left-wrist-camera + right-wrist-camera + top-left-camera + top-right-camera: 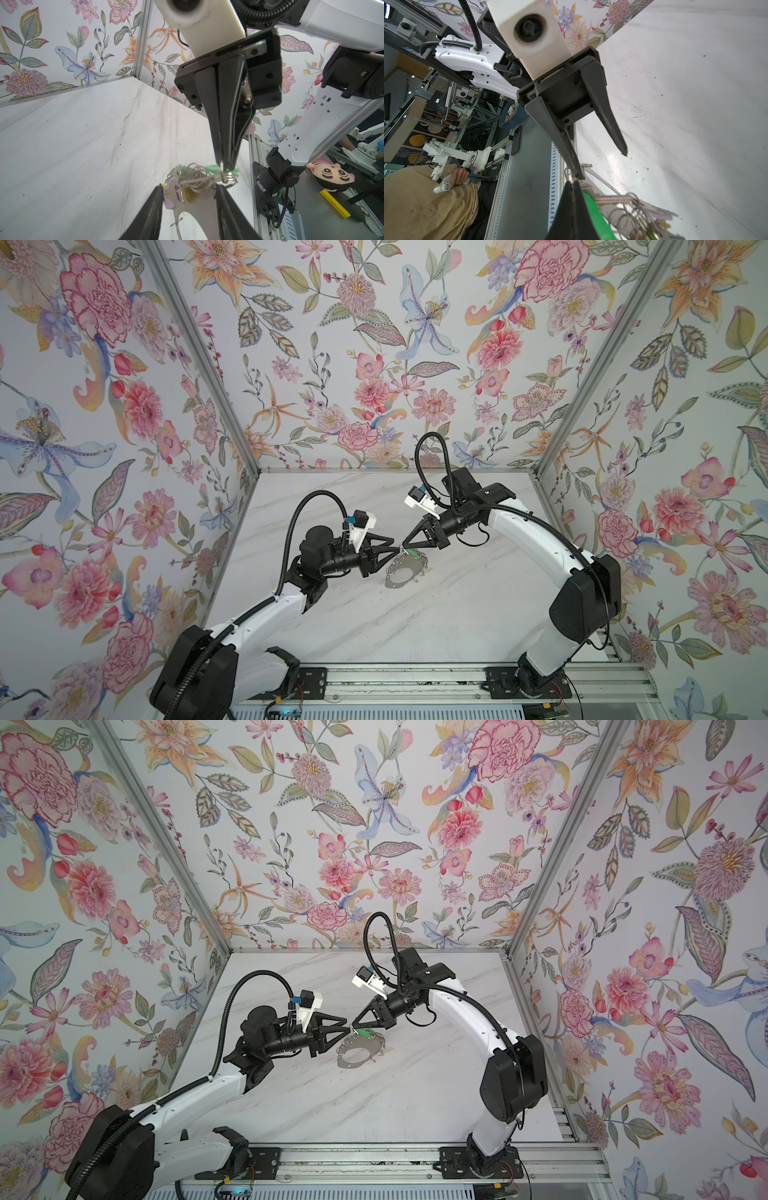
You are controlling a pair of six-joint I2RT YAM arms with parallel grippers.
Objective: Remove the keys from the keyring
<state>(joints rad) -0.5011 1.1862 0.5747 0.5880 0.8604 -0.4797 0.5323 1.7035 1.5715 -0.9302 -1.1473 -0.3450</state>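
Right gripper (225, 165) pinches a wire ring (222, 173) by the green-tagged key (211, 168), seemingly to work it off; left gripper (189, 187), jaws apart, straddles the keyring (198, 202).

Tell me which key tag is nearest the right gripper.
The bright green tag, right beside the shut right gripper; the yellow tag lies farther along the keyring.

The left arm (266, 610) and the right arm (534, 536) wore glossy white shells between bulky black joints (582, 605). A ribbed black hose (259, 12) ran to each white camera block (529, 31). The left gripper (603, 166) and right gripper (225, 165) were matt black, with long tapering fingers (224, 124) and small screws (254, 51).
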